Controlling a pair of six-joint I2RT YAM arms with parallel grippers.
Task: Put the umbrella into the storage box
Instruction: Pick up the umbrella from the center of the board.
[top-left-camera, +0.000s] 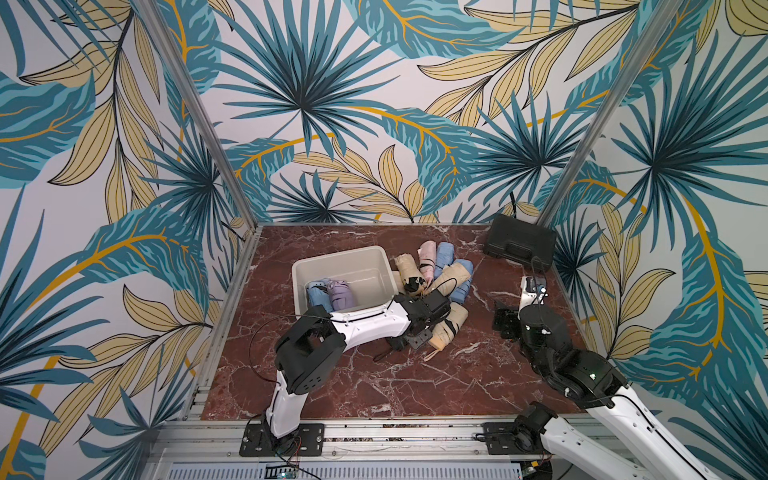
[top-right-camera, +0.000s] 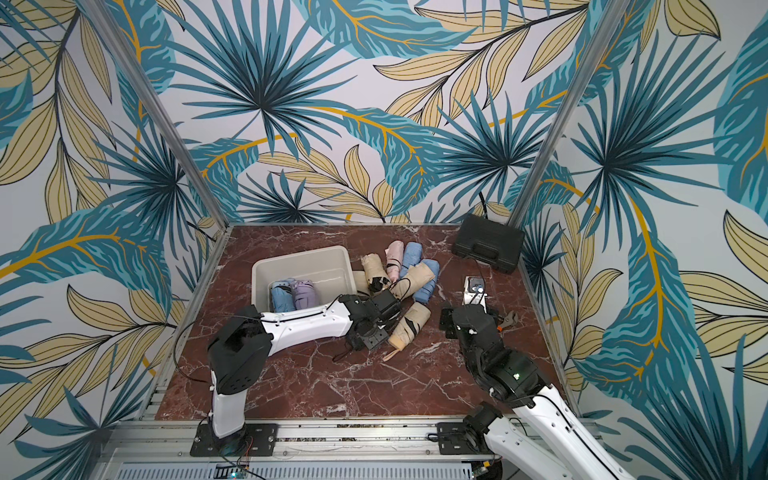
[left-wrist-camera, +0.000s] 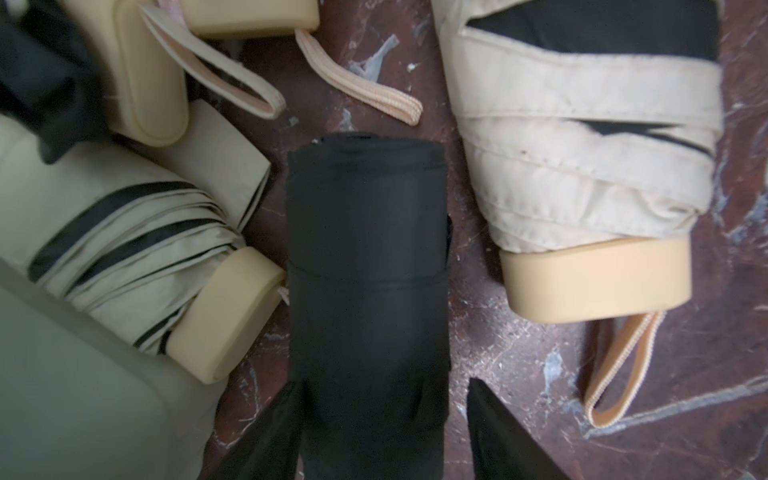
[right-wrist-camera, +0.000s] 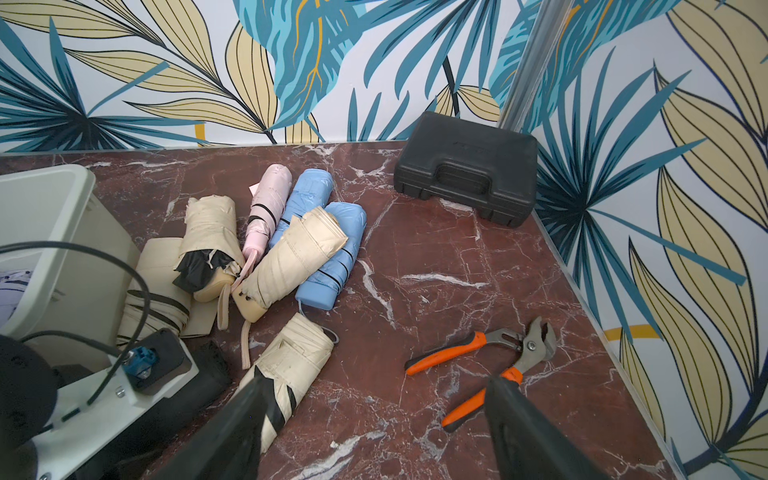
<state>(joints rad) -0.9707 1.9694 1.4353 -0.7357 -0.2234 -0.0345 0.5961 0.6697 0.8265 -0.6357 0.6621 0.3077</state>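
One storage box (top-left-camera: 353, 270). Ten folded umbrellas (top-left-camera: 446, 328): two inside the storage box, one blue umbrella (top-left-camera: 318, 296) and one lilac umbrella (top-left-camera: 343, 293). Eight lie outside it on the bench (top-left-camera: 374, 382): four beige umbrellas (right-wrist-camera: 291, 257), two blue umbrellas (right-wrist-camera: 313, 195), one pink umbrella (right-wrist-camera: 268, 195), one black umbrella (left-wrist-camera: 365, 257). Farther from the storage box: one black case (right-wrist-camera: 465, 166), one pair of pliers (right-wrist-camera: 449, 351).

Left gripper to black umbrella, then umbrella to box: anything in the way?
Grasp is clear: the left gripper straddles the black umbrella. Toward the storage box, a beige umbrella lies against its wall; probably lift over it.
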